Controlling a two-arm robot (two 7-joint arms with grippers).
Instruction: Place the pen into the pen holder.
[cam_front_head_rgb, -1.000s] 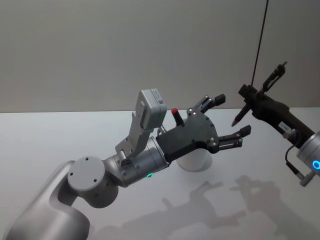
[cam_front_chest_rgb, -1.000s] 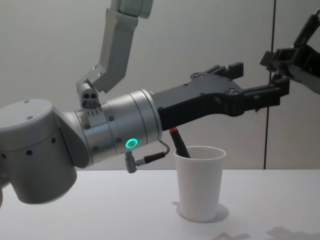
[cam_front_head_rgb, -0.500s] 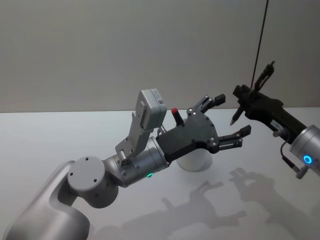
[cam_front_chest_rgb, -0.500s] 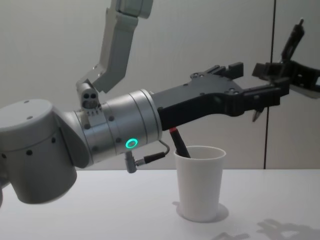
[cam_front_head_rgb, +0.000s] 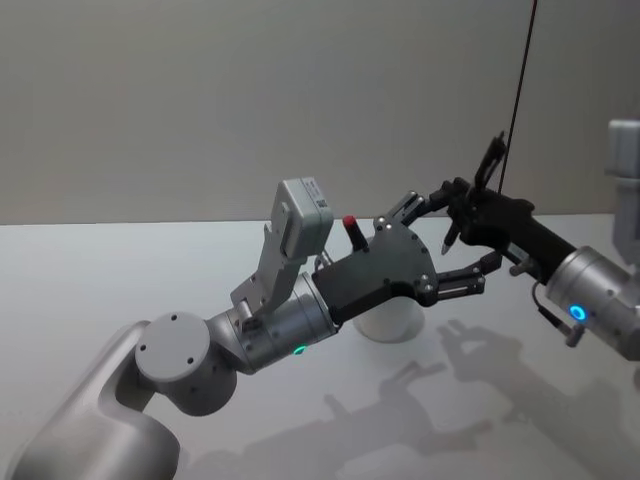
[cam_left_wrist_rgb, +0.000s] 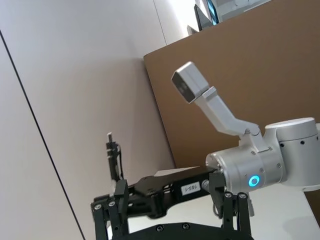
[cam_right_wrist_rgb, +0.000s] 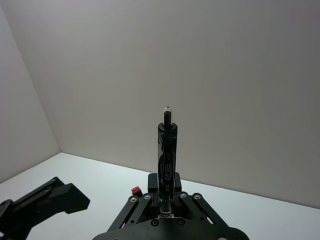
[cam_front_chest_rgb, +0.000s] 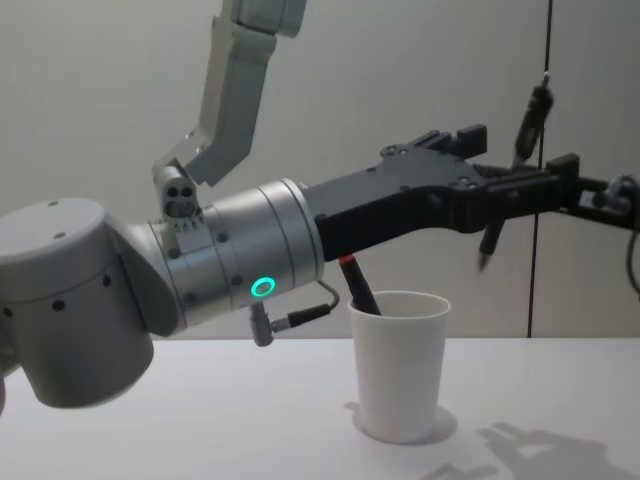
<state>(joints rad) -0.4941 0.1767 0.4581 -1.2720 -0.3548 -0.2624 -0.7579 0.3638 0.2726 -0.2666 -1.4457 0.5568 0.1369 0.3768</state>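
Head view: my right gripper (cam_front_head_rgb: 462, 215) pinches a dark pen (cam_front_head_rgb: 470, 203), tip down, above and right of the pen holder (cam_front_head_rgb: 392, 322); my left gripper (cam_front_head_rgb: 462, 235) hovers over it, fingers spread. Chest view: a red-capped pen (cam_front_chest_rgb: 357, 286) leans inside the cup. Right wrist view: jaws clamp the pen

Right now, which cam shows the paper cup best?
Chest view: the pen holder stands in full side profile, rim to base, with a red-capped pen leaning inside. Head view shows just its lower wall beneath the left gripper.
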